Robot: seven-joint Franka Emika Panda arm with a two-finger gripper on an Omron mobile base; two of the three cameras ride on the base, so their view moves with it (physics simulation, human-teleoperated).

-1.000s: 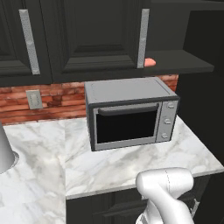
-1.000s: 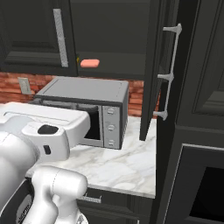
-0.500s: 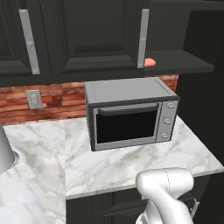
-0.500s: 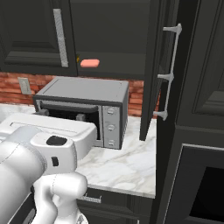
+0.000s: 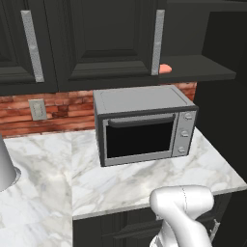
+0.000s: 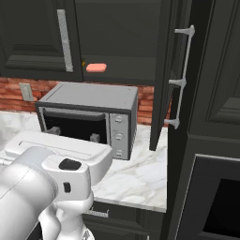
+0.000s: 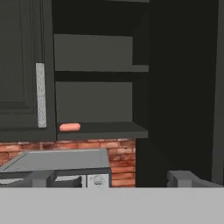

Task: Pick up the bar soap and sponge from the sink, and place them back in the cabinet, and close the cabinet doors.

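A dark kitchen wall with a red brick backsplash (image 5: 58, 108) stands behind a white marble tabletop (image 5: 144, 181) that carries a grey microwave (image 5: 144, 125). Above it hangs the black cabinet (image 5: 202, 70). The bar soap (image 5: 165, 68) lies flat on the lower shelf at the front edge, at about one o'clock from the microwave in the left base view and near nine o'clock in my hand view (image 7: 69, 127). I am well apart from it. My fingers (image 7: 183, 178) are spread wide with nothing between them, and they point level at the open shelves. Over the last second the soap, the microwave and the doors have all kept their places in both base views, so the base has not driven. Only my arm (image 6: 51, 183) has moved: in the right base view it has sunk from nine o'clock toward seven and now looms larger and nearer the camera. I take this as pulling back after the drop, so the soap half of the job looks done. The right door (image 6: 161, 70) with its silver handle (image 6: 183, 79) stands swung out, and the left door (image 5: 111, 38) is shut. As I judge it, the sponge comes next, and the doors can only be shut after that.
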